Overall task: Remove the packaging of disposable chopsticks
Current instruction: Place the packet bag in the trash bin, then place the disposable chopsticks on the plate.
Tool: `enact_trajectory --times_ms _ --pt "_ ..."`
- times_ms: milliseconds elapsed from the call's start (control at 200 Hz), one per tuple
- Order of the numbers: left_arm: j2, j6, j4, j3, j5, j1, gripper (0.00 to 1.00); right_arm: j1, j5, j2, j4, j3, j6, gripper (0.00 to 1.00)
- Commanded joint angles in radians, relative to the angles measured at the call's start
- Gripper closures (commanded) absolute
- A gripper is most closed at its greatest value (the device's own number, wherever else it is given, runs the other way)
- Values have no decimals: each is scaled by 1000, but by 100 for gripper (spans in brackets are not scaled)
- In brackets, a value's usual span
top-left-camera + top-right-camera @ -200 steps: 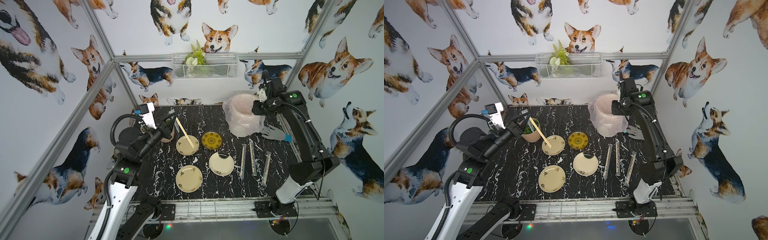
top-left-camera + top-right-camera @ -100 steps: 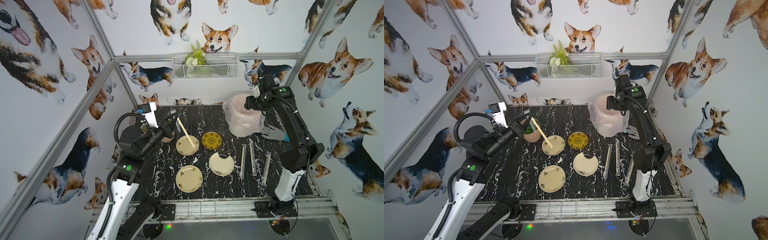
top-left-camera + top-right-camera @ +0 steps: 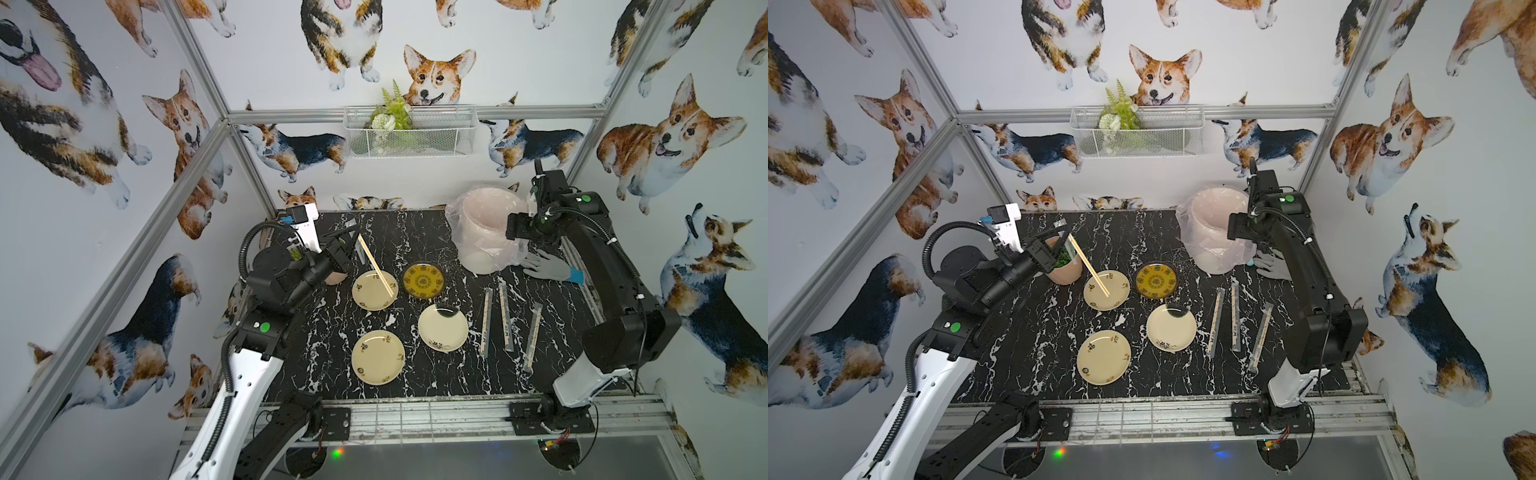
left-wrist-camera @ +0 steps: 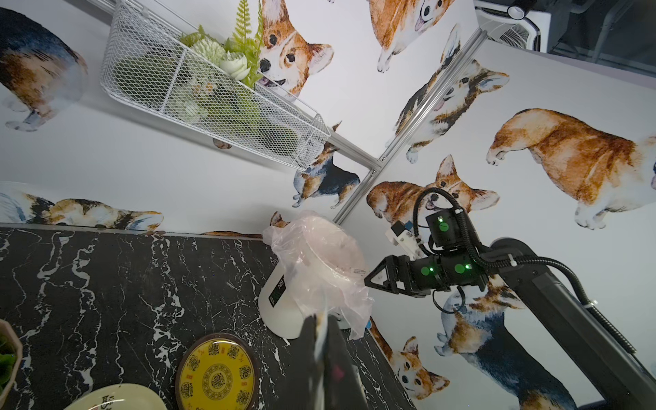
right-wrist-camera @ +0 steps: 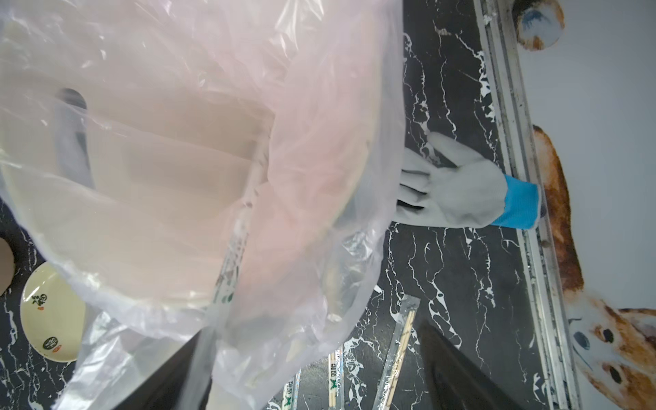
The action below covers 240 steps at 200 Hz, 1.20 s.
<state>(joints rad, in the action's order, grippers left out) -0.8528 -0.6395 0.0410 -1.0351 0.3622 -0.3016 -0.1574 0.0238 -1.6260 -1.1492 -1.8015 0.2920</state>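
Observation:
My left gripper (image 3: 348, 245) (image 3: 1059, 245) (image 4: 322, 337) is shut on a bare pair of disposable chopsticks (image 3: 376, 266) (image 3: 1090, 266). They slant down over a cream plate (image 3: 365, 297) at the back left. My right gripper (image 3: 512, 226) (image 3: 1234, 226) (image 5: 312, 337) stands open at the rim of the lined white bin (image 3: 484, 232). In the right wrist view an empty packaging sleeve (image 5: 229, 262) hangs in the bin's mouth beside one finger (image 5: 170, 372); contact is unclear. Three wrapped pairs (image 3: 486, 322) (image 3: 505, 316) (image 3: 534, 336) lie on the right of the table.
A yellow patterned plate (image 3: 424, 280) and two more cream plates (image 3: 442, 328) (image 3: 378, 357) sit mid-table. A potted plant (image 3: 1064, 268) stands under my left gripper. A grey glove (image 3: 548, 268) lies right of the bin. A wire basket (image 3: 409, 131) hangs on the back wall.
My right gripper's jaws have spread wide at the bin, and its arm has shifted. The left gripper with the chopsticks has barely moved.

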Motion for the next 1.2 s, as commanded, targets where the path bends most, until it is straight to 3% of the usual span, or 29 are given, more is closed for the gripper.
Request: enact_trajectory --times_ms 0,370,721,851,926,1026,1196 --pt "-4 -10 -40 0 17 1 100 36 -132 40 87 74 42 10" --pt "-14 -17 -41 3 19 1 100 62 -475 150 257 227 186 9" --pt "-40 -28 -58 9 38 1 100 62 -464 255 276 273 248 6" --pt "-62 -51 -83 9 62 2 100 54 -481 305 284 267 254 13" --pt "-84 -74 -107 6 101 2 100 4 -428 349 290 246 236 22" --pt "-124 -121 -174 5 194 1 100 -146 -361 401 341 233 193 35" --pt "-175 -203 -323 22 326 -17 100 -384 -537 414 661 350 228 42"
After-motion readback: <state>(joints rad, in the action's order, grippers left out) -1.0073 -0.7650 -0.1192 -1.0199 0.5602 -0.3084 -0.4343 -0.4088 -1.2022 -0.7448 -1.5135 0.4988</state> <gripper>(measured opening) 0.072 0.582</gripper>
